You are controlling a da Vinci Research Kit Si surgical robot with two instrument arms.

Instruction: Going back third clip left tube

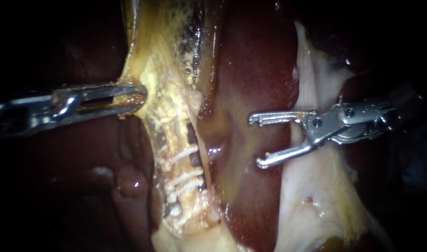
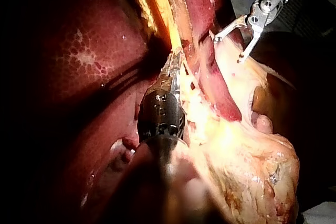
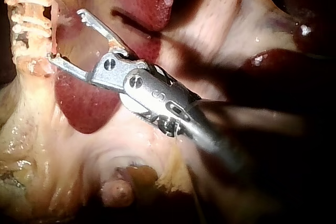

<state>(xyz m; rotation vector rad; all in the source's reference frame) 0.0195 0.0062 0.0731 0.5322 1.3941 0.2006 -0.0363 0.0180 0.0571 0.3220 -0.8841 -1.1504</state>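
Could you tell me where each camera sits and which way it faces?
Endoscope view: close over the tissue, facing the clips; left instrument from the left, shut on yellow tissue; right instrument from the right, jaws open.
Left wrist view: on the left arm, looking along its shaft to the yellow tissue; right instrument beyond.
Right wrist view: on the right arm, looking past its open jaws, over the liver, toward the clips.
Shared: endoscope and right wrist views both show the clips.

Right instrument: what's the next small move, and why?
Probably draw the right instrument back along its shaft, away from the tube. Its jaws stand open and empty over the liver, three clips already sit across the tube, and the left instrument grips the yellow tissue beside it.
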